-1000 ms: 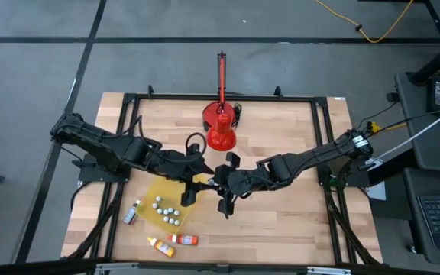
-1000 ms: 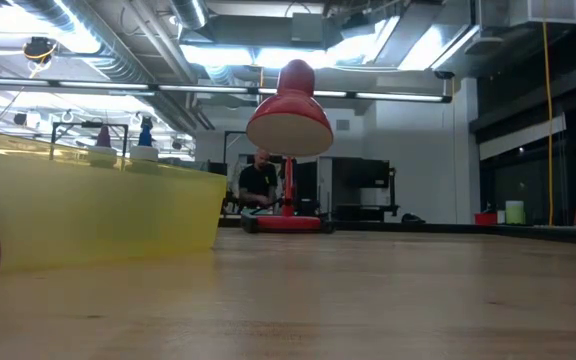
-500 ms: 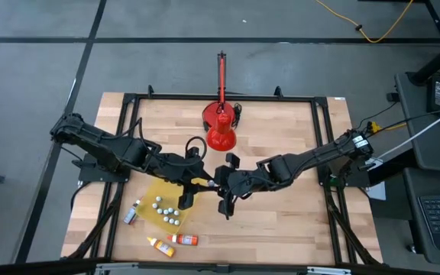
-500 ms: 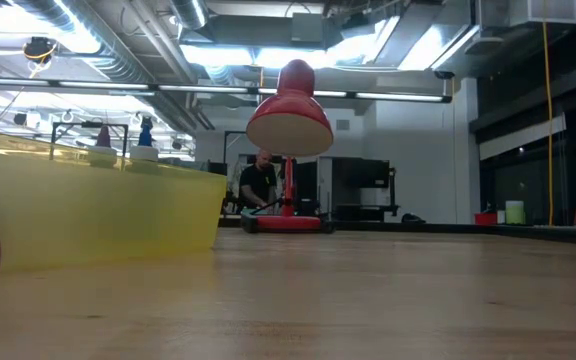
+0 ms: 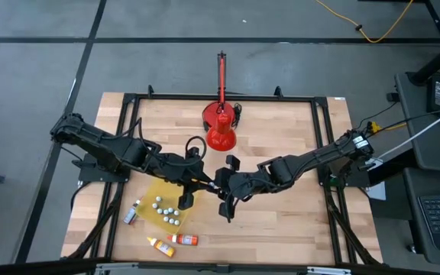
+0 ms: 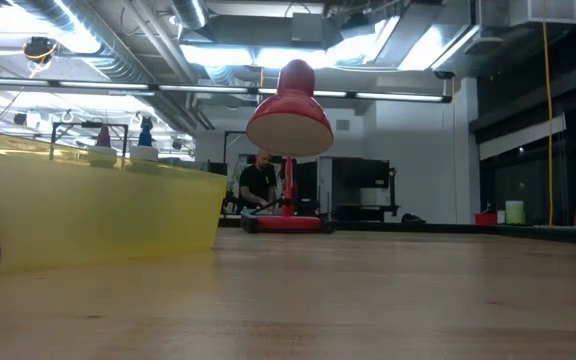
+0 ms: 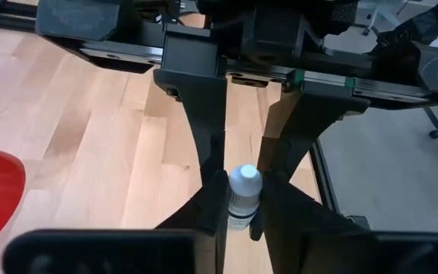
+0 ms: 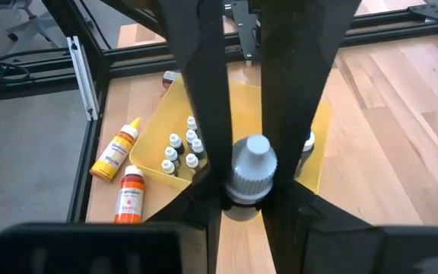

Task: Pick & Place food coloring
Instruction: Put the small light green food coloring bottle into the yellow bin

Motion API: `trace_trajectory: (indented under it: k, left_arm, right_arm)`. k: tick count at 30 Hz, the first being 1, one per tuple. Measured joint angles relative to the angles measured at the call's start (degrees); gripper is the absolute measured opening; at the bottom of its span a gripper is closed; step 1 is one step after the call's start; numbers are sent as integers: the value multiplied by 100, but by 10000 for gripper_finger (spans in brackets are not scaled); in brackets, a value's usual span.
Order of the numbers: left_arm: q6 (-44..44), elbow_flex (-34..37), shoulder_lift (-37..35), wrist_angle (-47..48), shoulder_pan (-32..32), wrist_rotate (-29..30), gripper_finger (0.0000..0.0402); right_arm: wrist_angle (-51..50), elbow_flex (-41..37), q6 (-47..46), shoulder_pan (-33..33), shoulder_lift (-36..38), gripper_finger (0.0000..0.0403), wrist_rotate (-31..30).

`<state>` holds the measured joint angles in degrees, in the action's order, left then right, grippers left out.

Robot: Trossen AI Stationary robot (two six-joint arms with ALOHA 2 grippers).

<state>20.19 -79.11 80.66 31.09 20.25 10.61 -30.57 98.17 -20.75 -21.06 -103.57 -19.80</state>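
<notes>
Surface: you're over a pale wood table (image 5: pixel 281 221), a red lamp (image 5: pixel 221 131) at the back
Tray: yellow tray (image 5: pixel 156 195) left of centre, small capped bottles (image 5: pixel 166 209) inside; three more lie on the wood beside it
Left gripper (image 7: pixel 238 205): clamped on a white-capped bottle (image 7: pixel 242 199), at the tray's right edge
Right gripper (image 8: pixel 245 194): pinching that same bottle's neck
Handling: likely light, slick plastic that squashes; hold the stiff cap or neck
</notes>
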Motion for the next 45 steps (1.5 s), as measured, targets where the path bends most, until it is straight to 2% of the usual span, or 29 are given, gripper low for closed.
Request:
trace_trajectory:
  k: [11,17,24,28,34,45]
  left_arm:
    - [25,0,-1,0,2,-39,51]
    - [101,11,-68,304,135,-51,50]
    - [380,13,-252,826,379,564,48]
    - [672,13,-336,1122,571,1018,48]
    - [1630,418,-512,1367,1024,1763,48]
    - [4378,1709,-616,1400,2147,3252,47]
  right_arm:
    - [26,0,192,15,2,117,167]
    - [42,3,202,26,11,158,340]
    - [25,7,153,26,17,209,419]
    - [18,7,144,24,17,226,682]
    - [2,7,-19,22,20,233,935]
    - [-52,4,11,-17,20,228,954]
